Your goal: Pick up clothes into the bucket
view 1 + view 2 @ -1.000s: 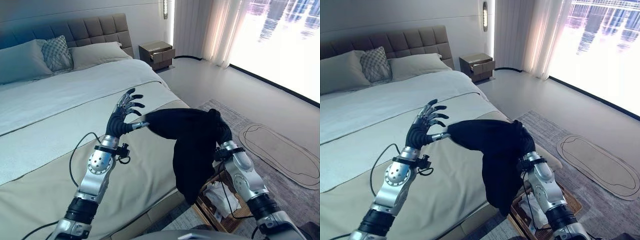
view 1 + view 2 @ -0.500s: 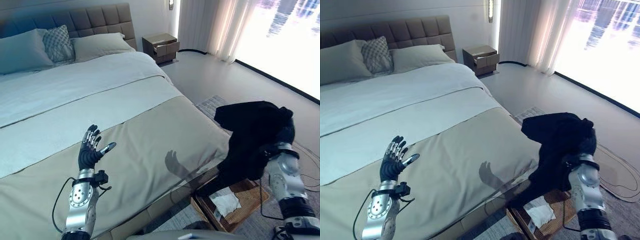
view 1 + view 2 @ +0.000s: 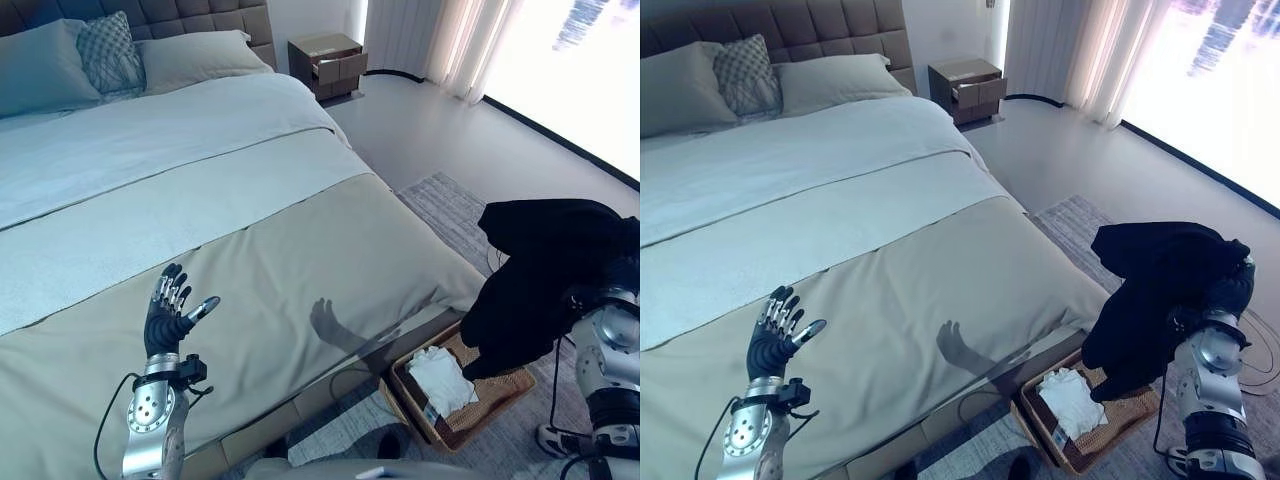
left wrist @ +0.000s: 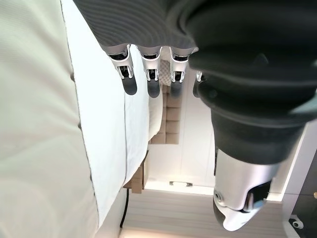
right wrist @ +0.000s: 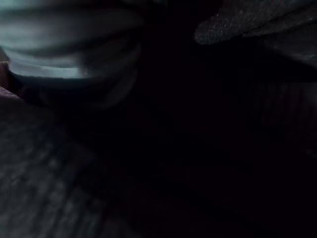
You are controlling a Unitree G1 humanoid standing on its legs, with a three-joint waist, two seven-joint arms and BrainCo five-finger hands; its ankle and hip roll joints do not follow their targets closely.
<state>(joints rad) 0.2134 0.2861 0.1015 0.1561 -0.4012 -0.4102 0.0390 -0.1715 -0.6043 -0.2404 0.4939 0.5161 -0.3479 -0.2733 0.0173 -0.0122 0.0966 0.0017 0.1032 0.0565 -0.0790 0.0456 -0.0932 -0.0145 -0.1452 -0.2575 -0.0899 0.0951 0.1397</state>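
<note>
We've swung the black garment [image 3: 545,275] off the bed [image 3: 300,230] to above the basket [image 3: 490,400] at 4 o'clock, draped over our right hand [image 3: 1232,285], grip unreadable; left hand [image 3: 170,312] splayed, empty.

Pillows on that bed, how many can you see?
3, all at the headboard end: a large plain pillow at the far left, a patterned cushion leaning beside it, and a plain pillow nearest the nightstand. More could be hidden behind.

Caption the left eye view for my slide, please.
Right hand carries a black garment over the wicker basket beside the bed.
</note>
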